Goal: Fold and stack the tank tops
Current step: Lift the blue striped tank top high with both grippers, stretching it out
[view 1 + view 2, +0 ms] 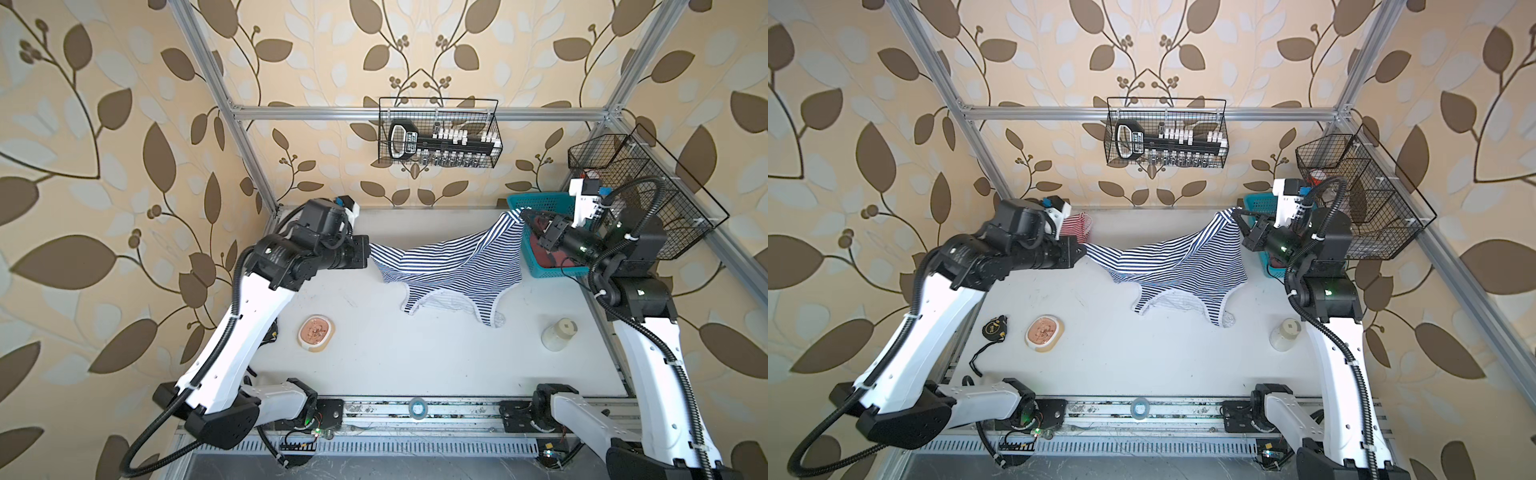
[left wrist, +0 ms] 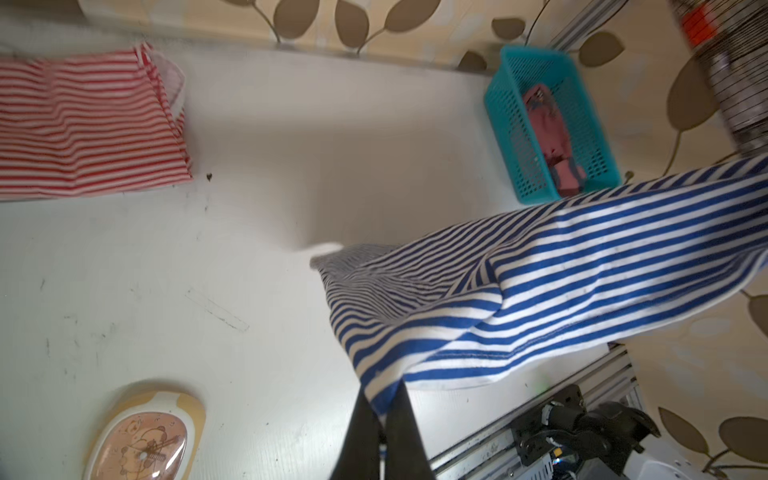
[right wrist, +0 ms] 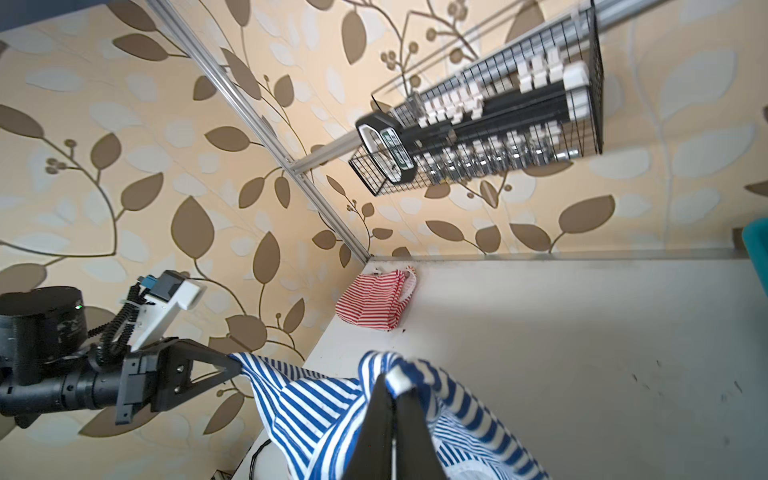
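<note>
both sets clenched on cloth: left fingers (image 2: 363,432) pinch one edge of the navy-white striped tank top (image 1: 449,266), right fingers (image 3: 376,432) pinch a white-trimmed edge of the same top (the trim bunches right at the tips in the right wrist view). top is strung between the two arms over the back half of the tabletop (image 1: 415,365), right end held up just beside the teal basket (image 1: 536,203), left end at the left fingers toward the left side. middle sags, and the strap end hangs toward the front; in both top views it looks to be touching the tabletop, can't tell how much of it rests there. red-white striped tank top (image 1: 1077,222) lies flat and folded in the back-left corner of the tabletop, behind the left wrist (hidden by that arm in a top view, clear in both wrist views), well apart from the navy one. dusty red tank top (image 2: 548,137) sits crumpled inside the teal basket at the back right, under the right arm. further out: small clock (image 1: 316,332) face-up near the front left, white cup (image 1: 559,334) near the front right, both clear of the cloth. tape measure (image 1: 994,328) on the tabletop near its left edge beside the clock. wire basket (image 1: 438,133) hangs on the back rail.
</note>
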Available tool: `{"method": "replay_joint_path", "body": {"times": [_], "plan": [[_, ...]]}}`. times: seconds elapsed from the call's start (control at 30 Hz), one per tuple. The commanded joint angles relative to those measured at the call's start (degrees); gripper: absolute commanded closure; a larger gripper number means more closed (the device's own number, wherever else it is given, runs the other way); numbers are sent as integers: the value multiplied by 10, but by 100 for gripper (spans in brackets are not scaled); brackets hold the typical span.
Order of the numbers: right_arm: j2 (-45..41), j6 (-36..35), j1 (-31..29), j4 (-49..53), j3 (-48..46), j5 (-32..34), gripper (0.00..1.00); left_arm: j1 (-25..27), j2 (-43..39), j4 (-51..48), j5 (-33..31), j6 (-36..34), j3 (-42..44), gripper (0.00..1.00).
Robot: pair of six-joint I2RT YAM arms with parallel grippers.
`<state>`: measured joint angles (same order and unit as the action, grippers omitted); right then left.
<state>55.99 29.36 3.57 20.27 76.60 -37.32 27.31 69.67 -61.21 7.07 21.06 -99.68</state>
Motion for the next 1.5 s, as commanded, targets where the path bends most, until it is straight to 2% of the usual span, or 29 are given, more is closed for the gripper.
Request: {"method": "replay_joint_path", "body": {"times": [0.0,0.23,0.37,0.43,0.53,0.67,0.73,0.83,0.93,1.03,1.13,1.17,1.27,1.3,1.4,1.43,1.47], "plan": [[-33,23,3,-31,43,-28,100,-2,-44,4,-5,-6,-56,100],[-30,37,4,-45,86,-39,100,-2,-52,35,-18,-2,-72,100],[19,44,5,-51,75,-44,100,-21,5,35,-31,-6,-59,100],[55,52,7,-62,72,-53,100,-65,49,45,20,1,-66,100],[118,92,15,-106,80,-76,100,-154,121,66,127,34,-112,100],[197,165,21,-190,117,-95,100,-236,231,89,231,89,-245,100],[232,188,22,-221,148,-105,100,-253,272,100,276,113,-322,100],[266,222,23,-283,186,-116,100,-258,329,101,310,138,-449,100],[283,260,24,-360,198,-136,100,-259,334,149,350,166,-470,100],[275,275,24,-402,171,-152,100,-255,284,190,369,160,-383,100],[239,258,24,-410,82,-158,100,-240,177,251,349,136,-189,100],[219,237,24,-390,39,-157,100,-230,138,268,337,130,-103,100],[179,175,24,-312,-41,-141,100,-203,59,277,300,113,47,100],[163,152,23,-285,-72,-132,100,-201,55,276,297,112,55,100],[116,94,22,-204,-159,-102,100,-152,-4,278,253,114,223,100],[72,48,21,-130,-256,-76,100,-113,-34,291,234,140,349,100],[56,34,21,-102,-289,-66,100,-95,-44,301,226,153,405,100]]}}
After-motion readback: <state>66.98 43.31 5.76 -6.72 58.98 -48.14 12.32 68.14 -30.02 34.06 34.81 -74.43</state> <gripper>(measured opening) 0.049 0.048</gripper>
